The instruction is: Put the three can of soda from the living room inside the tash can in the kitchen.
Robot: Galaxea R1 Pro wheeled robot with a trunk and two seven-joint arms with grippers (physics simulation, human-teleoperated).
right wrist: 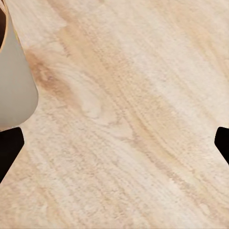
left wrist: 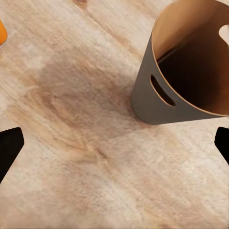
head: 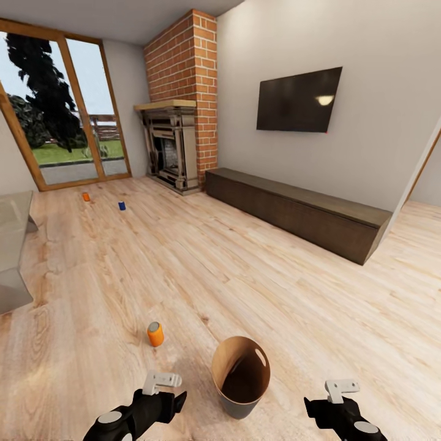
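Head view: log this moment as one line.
room: living room | trash can: upright on floor, between grippers | nearest orange can: on floor | left gripper: open | right gripper: open

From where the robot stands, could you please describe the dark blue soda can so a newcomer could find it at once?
Start at the brick fireplace in the far corner, then look down at the wood plank floor in front of the glass doors. Two small cans stand there side by side. The blue can is the one nearer the fireplace; the other is an orange can.
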